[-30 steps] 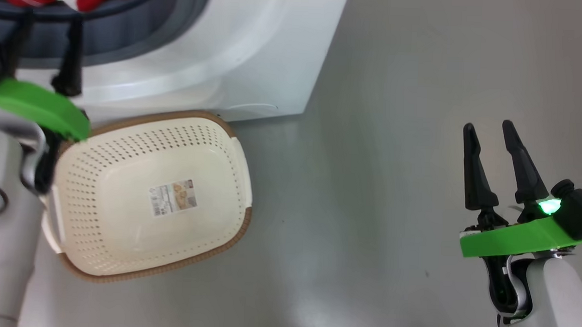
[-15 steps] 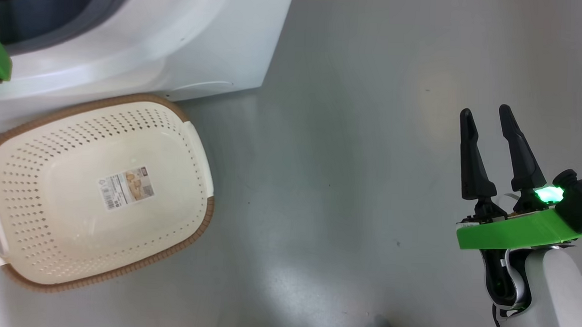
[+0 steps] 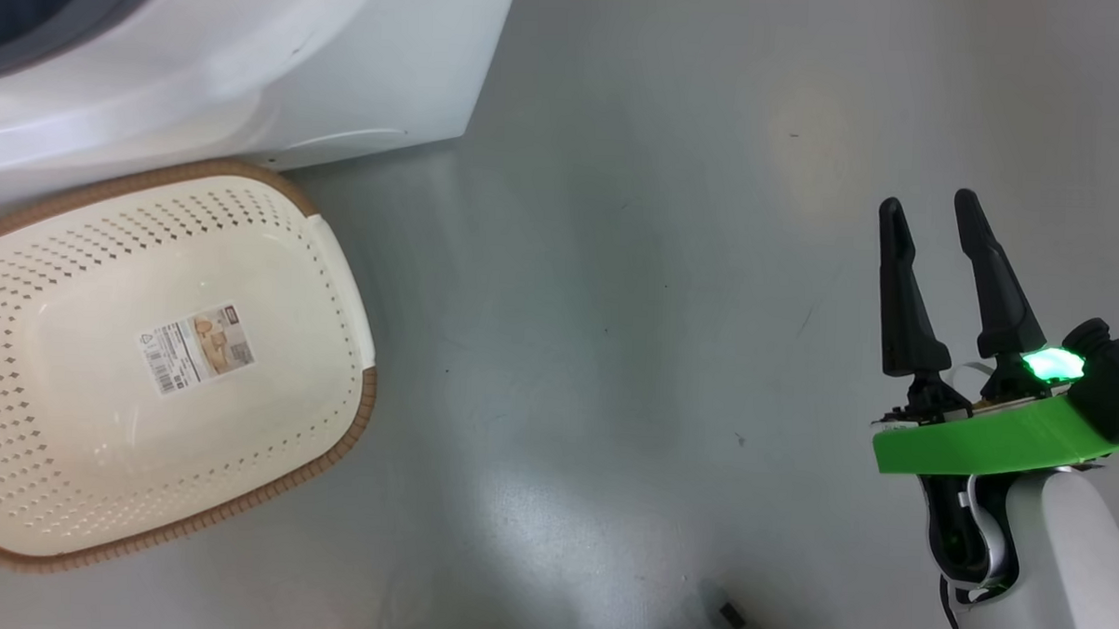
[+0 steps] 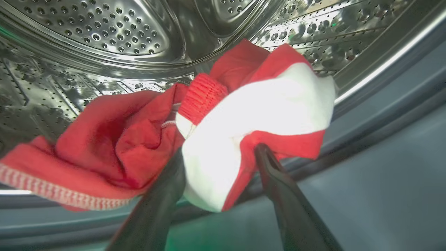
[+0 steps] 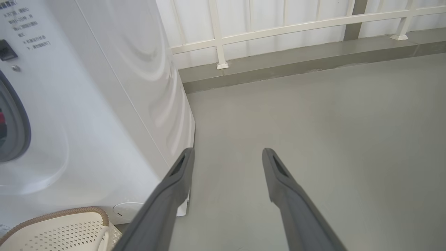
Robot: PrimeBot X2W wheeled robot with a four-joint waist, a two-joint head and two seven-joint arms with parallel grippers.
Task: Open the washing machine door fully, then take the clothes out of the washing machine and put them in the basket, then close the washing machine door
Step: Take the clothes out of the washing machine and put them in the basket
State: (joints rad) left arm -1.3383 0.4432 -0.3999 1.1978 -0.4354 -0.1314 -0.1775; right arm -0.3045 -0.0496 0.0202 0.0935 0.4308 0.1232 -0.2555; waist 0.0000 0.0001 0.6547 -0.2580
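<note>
Swung rightward since a second ago, the head camera leaves the empty basket (image 3: 366,403) at lower left against the washing machine (image 3: 364,56), with the right gripper (image 3: 927,202) spread wide and empty over the floor (image 3: 617,261). From the left wrist, the left gripper (image 4: 219,153), jaws fully apart, straddles the red-and-white clothes (image 4: 244,115) at the mouth of the drum (image 4: 104,28), perhaps touching; a shallow pinch could let them slip short of the basket. From the right wrist, the same empty gripper gapes beside the machine's white side.

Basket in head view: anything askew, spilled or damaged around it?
Nothing damaged or spilled. The basket lies skewed to the washing machine front, holding just a label. One oddity: a small dark object on the floor at the bottom edge, too blurred to identify.
</note>
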